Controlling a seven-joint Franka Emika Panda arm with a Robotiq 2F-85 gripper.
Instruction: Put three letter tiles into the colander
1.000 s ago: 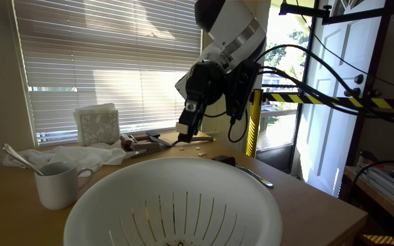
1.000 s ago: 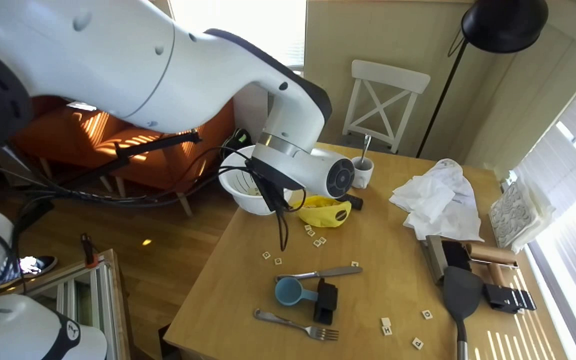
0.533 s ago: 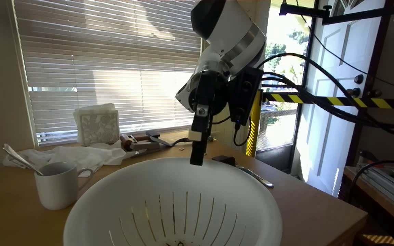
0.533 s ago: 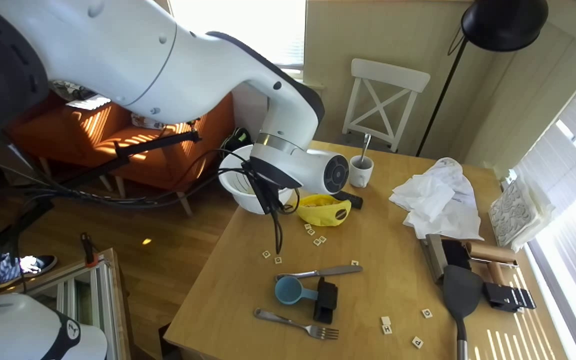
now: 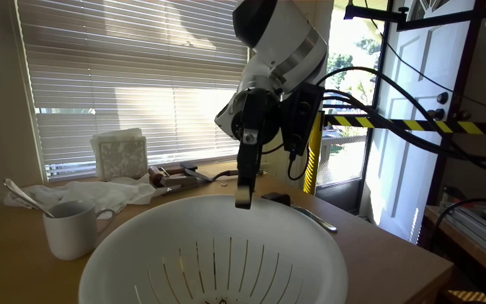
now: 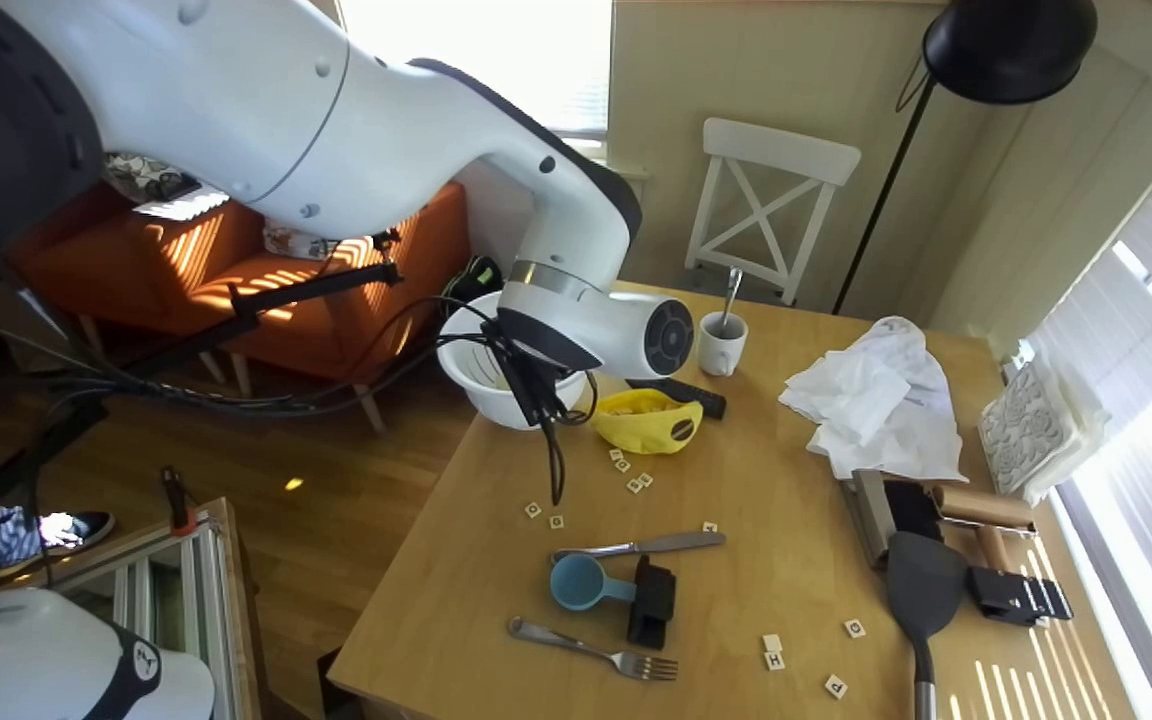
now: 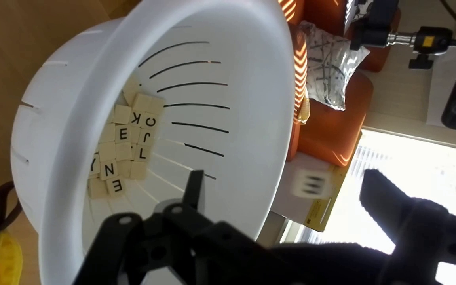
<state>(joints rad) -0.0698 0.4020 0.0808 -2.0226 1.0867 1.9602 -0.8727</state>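
Dropping a letter tile (image 7: 311,183) into the colander (image 7: 251,87) is, as I judge it, the step in hand. The fingers (image 7: 193,190) stand wide apart, and the tile shows blurred in the gap between them, touching neither that I can see; its letter is probably an E. Under the fingers lies the colander's opening, a heap of tiles (image 7: 123,134) at the bottom. In an exterior view the fingers show against the far rim (image 5: 209,199), so how far inside they stand I cannot tell. To do it well, hold the fingers still and spread until the tile comes to rest: a brush from either could send so light a piece off the sloping wall. Then look for it on the heap before raising the fingers straight up. Any further tile would come from the loose tiles (image 6: 854,628) on the desk (image 6: 786,560), well apart from the fingers. Which of the three this is, I cannot say.
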